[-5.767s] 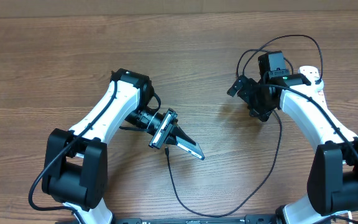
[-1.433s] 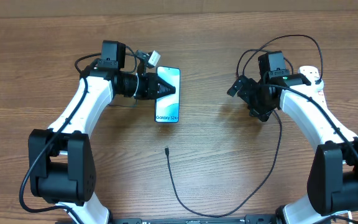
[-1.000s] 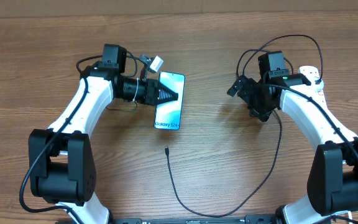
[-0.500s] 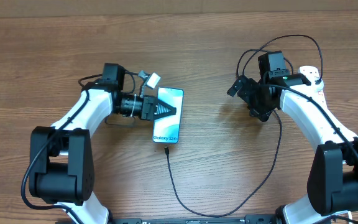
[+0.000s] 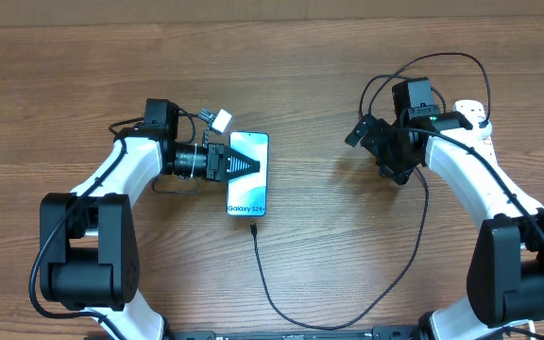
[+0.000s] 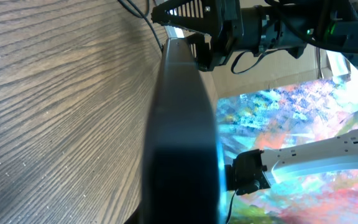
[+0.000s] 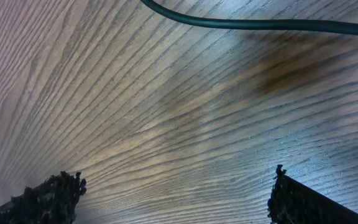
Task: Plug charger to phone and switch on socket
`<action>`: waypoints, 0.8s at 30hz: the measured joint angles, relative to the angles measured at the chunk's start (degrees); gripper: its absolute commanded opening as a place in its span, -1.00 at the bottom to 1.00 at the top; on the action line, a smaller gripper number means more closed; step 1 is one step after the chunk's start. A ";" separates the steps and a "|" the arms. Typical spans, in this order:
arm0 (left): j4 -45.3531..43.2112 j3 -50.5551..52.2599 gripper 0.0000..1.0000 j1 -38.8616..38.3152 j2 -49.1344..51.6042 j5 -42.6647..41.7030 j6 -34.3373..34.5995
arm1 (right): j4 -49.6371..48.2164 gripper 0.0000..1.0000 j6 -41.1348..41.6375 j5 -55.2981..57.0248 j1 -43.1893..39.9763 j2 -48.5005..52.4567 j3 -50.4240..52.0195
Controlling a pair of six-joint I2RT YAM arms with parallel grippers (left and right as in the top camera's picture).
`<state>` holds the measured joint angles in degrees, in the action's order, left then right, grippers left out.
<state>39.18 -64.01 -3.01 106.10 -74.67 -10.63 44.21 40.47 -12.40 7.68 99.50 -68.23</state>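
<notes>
Since half a second ago, you have drawn the left arm back over the surface (image 5: 64,76), so the phone (image 5: 249,195) now sits a little further left and straighter, screen up. Your left hand (image 5: 251,165) is clamped on its upper half. Your right hand (image 7: 173,196) hangs with fingers wide apart, gripping nothing. The phone's bottom edge is just above the charger (image 5: 257,250) tip, not touching.
</notes>
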 measured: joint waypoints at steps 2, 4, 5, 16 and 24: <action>0.00 0.00 -0.92 0.00 0.00 0.02 0.20 | -0.02 1.00 -0.02 0.00 0.00 0.00 0.00; 0.00 0.00 -0.92 0.00 0.00 0.02 0.46 | 0.00 1.00 0.00 0.00 0.02 0.00 0.00; 0.00 0.00 -0.91 0.00 0.00 0.02 0.66 | -0.02 1.00 0.00 0.00 0.02 0.00 0.00; 0.33 0.00 -0.92 0.00 0.00 0.17 1.29 | 0.00 1.00 0.00 0.00 0.00 0.00 0.00; 1.14 0.00 -0.92 0.00 0.00 0.55 1.31 | 0.00 1.00 0.02 0.00 0.00 0.00 0.00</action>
<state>40.32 -64.01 -3.01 106.10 -74.13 -9.32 44.21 40.49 -12.40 7.68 99.50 -68.23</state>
